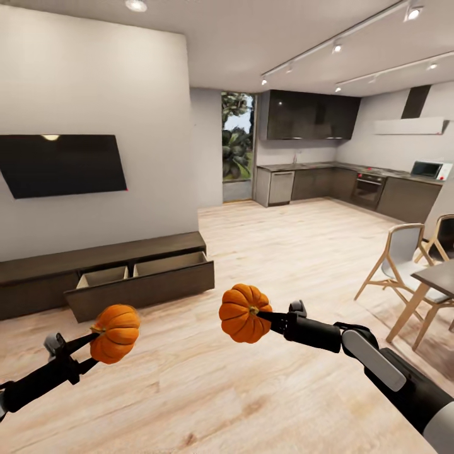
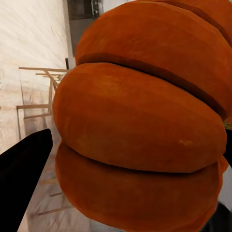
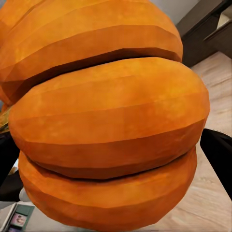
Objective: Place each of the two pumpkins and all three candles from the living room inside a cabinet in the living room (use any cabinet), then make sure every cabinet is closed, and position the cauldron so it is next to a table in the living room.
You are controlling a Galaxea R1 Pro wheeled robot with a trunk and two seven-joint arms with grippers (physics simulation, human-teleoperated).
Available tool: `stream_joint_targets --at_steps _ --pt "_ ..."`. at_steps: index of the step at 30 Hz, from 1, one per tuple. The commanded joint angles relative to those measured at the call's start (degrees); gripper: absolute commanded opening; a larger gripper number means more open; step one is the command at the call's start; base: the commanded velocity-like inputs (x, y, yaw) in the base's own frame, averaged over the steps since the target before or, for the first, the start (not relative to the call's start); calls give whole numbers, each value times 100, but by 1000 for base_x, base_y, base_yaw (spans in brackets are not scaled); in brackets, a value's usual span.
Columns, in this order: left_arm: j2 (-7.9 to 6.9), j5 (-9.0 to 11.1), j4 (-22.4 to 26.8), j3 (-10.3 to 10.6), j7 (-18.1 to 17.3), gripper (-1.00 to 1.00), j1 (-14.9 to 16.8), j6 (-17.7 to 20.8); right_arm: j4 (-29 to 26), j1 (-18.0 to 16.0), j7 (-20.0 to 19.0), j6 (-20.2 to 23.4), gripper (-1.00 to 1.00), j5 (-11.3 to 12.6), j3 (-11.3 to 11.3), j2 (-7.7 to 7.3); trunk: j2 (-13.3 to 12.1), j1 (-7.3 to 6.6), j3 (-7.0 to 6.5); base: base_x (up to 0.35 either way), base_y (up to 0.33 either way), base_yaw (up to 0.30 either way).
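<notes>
My left end effector (image 1: 94, 343) is closed on a pumpkin (image 1: 115, 333). The left arm comes in low and points up toward the cabinet (image 1: 94, 272). Its thin black fingers pinch the left pumpkin at the near side. In the left wrist view that pumpkin (image 2: 140, 125) sits right up close, with a black finger (image 2: 24, 179) beside it.

My right end effector (image 1: 268, 315) is closed on the other pumpkin (image 1: 244, 313). The right arm reaches across, level, with its tip pointing toward the cabinet side of the room. The right pumpkin sits at the very tip, past the fingers, and a little higher than the left pumpkin. In the right wrist view this pumpkin (image 3: 106, 121) is also very close, with a dark finger (image 3: 220, 154) at its edge.

Both pumpkins are up in the air over the wood floor (image 1: 221, 391), in front of the cabinet and apart from it.

The cabinet is long, low and dark brown, against the wall under the TV (image 1: 63, 165). One wide drawer (image 1: 142, 277) is pulled out. It has two pale boxes inside, and I see nothing in them.

Far from the cabinet, chairs (image 1: 397, 265) stand by a table (image 1: 441, 277).
</notes>
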State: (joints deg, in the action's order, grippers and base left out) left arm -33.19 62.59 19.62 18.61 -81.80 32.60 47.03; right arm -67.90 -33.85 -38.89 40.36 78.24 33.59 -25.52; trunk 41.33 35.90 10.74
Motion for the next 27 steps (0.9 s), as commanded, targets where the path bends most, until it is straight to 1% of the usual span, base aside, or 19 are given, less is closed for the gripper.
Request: stream_joint_targets --at_steps 1,7,21,23,27 --pt "-1 43 -2 11 -13 -100 11 52 -4 -7 12 42 -100 89 7 -6 -33 -21 -10 0 0 275" --pt "5 43 -2 11 -12 -100 11 52 -4 -7 13 58 -100 88 7 -6 -274 -153 -118 0 0 275" --pt "11 36 -2 -4 -8 -100 11 40 -1 -7 22 66 -100 86 15 -6 -274 -153 -118 4 0 275" --pt "15 26 -2 0 16 -100 11 36 -8 -7 11 49 -100 87 12 -5 -274 -153 -118 182 0 218" --pt "37 10 -9 2 47 -100 11 27 -40 -7 -3 28 -100 86 8 -6 -274 -153 -118 296 0 65"
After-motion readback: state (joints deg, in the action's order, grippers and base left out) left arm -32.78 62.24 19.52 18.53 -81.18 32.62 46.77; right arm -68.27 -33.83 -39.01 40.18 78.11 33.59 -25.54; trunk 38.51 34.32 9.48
